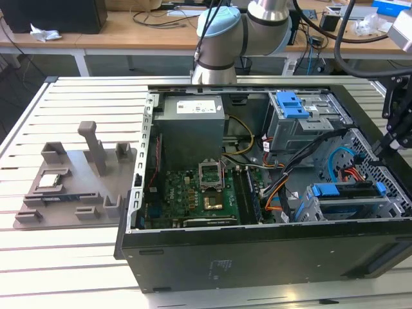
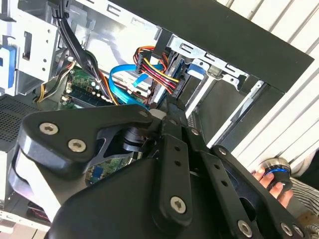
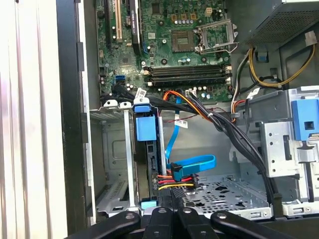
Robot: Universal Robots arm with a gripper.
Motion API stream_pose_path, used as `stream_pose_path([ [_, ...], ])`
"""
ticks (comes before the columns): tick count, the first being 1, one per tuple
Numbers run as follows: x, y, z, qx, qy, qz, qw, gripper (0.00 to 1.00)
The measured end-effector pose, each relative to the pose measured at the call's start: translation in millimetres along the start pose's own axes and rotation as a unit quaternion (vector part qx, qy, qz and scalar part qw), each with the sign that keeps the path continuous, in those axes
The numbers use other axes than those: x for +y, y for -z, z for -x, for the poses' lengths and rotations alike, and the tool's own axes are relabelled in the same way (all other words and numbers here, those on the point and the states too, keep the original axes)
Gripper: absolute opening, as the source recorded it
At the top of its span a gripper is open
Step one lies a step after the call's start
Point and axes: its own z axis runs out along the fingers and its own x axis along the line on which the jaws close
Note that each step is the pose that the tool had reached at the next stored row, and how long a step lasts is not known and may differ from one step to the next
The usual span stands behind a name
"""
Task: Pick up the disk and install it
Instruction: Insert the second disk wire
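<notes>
Black linkage arms of your gripper [image 3: 168, 211] sit closest to the lens in both wrist views, poised right over the drive bay. You cannot tell from these views whether it is spread or closed.

Just beyond it, the flat silver disk with blue plastic rails [image 3: 148, 164] stands on edge inside the grey metal drive cage [image 3: 115, 149]. In the exterior view that cage is in the corner of the open black computer case [image 1: 257, 257] at the exterior view's right. The disk looks slotted in, though how fully it is seated is hidden.

Watch the red, yellow and black power cable bundle [image 3: 174, 179] and the flat blue data cable [image 3: 192, 163]. Both lie against the disk's end, so the linkage could snag them. If the rails sit skewed, pushing could jam the disk against the cage. A person's hand [image 2: 266, 175] rests beyond the case edge on the slatted white table [image 1: 64, 257].
</notes>
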Motion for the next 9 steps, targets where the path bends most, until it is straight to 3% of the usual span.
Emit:
stream_pose_path([
  [3, 0.0, 0.1, 0.0, 0.0, 0.0, 0.0, 1.0, 0.17],
  [5, 0.0, 0.1, 0.0, 0.0, 0.0, 0.0, 1.0, 0.3],
  [7, 1.1, 0.1, 0.0, 0.0002, 0.0, -0.0001, 1.0, 0.3],
  [9, 10.6, -4.1, 0.8, -0.0004, 0.0, 0.0, 1.0, 0.3],
])
